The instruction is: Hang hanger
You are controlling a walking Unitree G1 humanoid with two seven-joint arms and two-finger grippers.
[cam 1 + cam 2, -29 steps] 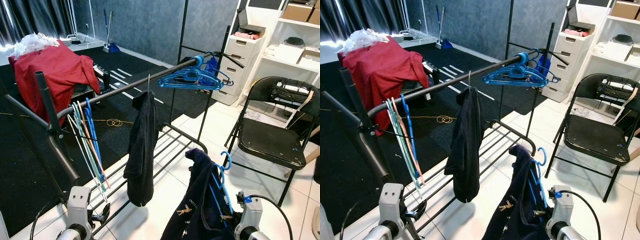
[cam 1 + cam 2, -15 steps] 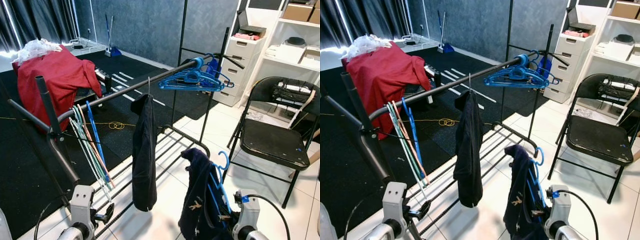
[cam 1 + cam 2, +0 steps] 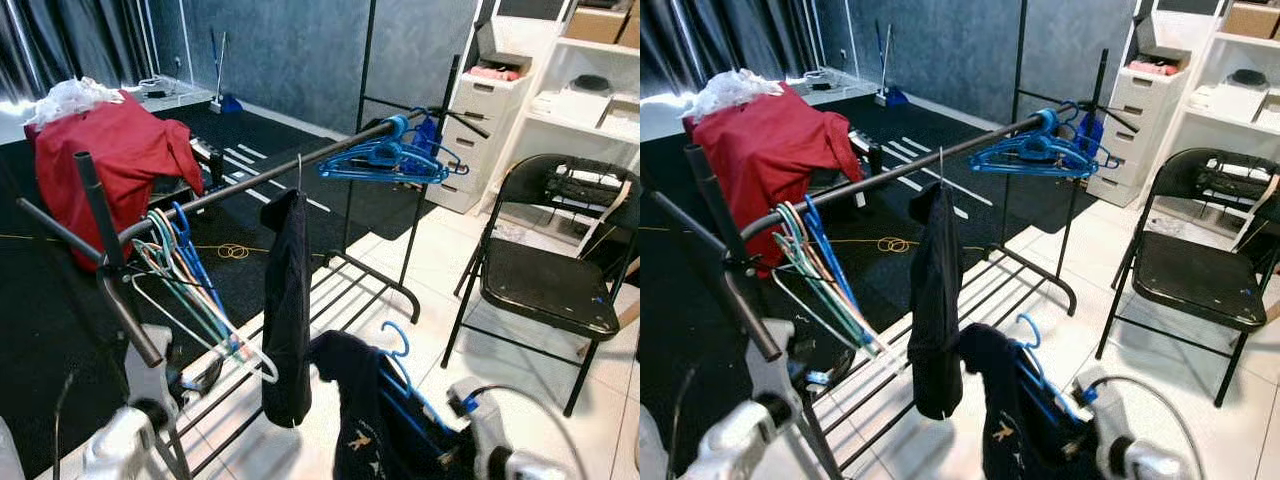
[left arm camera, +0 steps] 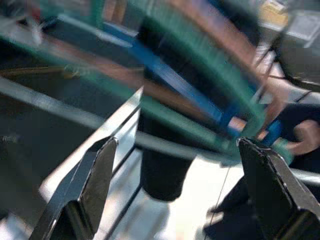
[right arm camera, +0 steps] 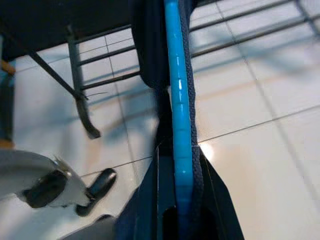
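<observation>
Silver arms, black cables, left end effector (image 4: 177, 192) with black fingers.

**Camera layout**

Both eye views look forward and down from the head, sharing the clothes rail (image 3: 250, 185) across the middle and the folding chair (image 3: 545, 285) at right. The left wrist view, blurred, looks closely past its spread fingers (image 4: 87, 192); the right wrist view faces down at floor tiles (image 5: 250, 95).

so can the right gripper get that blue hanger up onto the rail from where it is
Probably yes: the right gripper holds the blue hanger well below the rail, and the stretch beside the hanging black garment looks bare.
</observation>
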